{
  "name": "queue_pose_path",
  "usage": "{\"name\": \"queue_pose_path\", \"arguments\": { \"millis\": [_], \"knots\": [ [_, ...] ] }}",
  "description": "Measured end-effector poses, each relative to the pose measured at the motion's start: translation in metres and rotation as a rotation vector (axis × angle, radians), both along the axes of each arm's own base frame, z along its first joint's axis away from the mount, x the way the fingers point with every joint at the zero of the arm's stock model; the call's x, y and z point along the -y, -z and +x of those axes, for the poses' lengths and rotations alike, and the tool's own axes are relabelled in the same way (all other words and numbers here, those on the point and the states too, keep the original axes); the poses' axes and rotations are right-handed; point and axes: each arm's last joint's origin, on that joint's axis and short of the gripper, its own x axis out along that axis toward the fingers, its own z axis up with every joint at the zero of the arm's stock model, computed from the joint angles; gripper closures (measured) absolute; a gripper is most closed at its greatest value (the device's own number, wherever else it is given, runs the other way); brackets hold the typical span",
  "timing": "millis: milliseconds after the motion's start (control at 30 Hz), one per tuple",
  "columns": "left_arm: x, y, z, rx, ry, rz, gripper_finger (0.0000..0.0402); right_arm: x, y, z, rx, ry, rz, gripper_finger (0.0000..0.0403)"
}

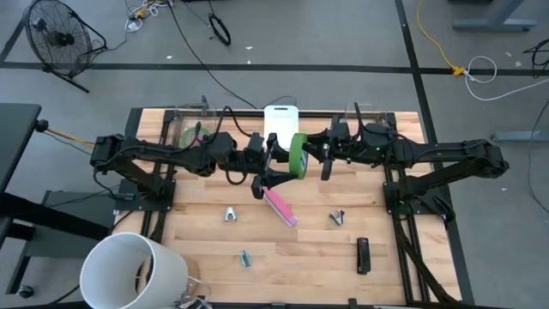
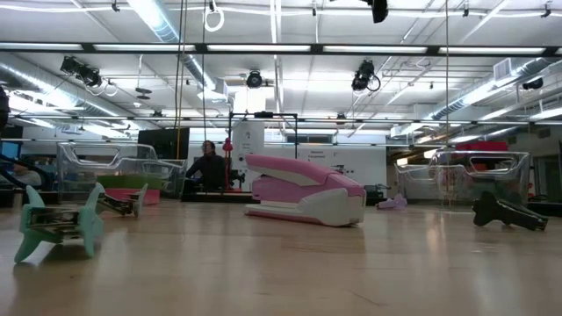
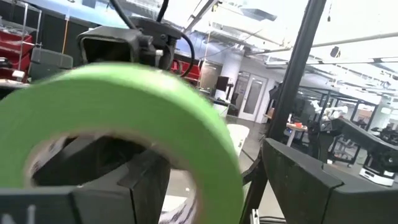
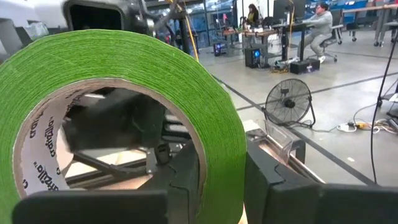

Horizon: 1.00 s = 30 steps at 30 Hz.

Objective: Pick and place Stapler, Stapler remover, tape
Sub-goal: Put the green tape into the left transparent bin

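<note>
while both arms meet mid-air, the green tape [image 1: 298, 154] sits pinched in the right gripper beside the open left gripper [image 1: 276, 160], pink stapler [image 1: 280, 207] just below.

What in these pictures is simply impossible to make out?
- Contents of the clear bin: the left arm covers part of it.
- The white bucket: cut off by the high view's bottom edge.
</note>
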Motion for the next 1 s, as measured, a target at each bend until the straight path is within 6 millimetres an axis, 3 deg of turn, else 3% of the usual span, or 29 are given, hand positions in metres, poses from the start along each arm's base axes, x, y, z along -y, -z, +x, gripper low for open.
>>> {"name": "queue_pose_path", "arguments": {
  "millis": [267, 1000],
  "knots": [
    [0.0, 0.002, 0.0005, -0.018, 0.0, -0.001, 0.0151, 0.0, 0.0086, 0.0114, -0.024, -0.012, 0.012, 0.0325],
    [0.0, 0.004, 0.0009, -0.043, 0.006, -0.025, 0.0229, -0.0001, 0.0075, 0.0107, -0.016, -0.012, -0.006, 0.0325]
  ]
}}
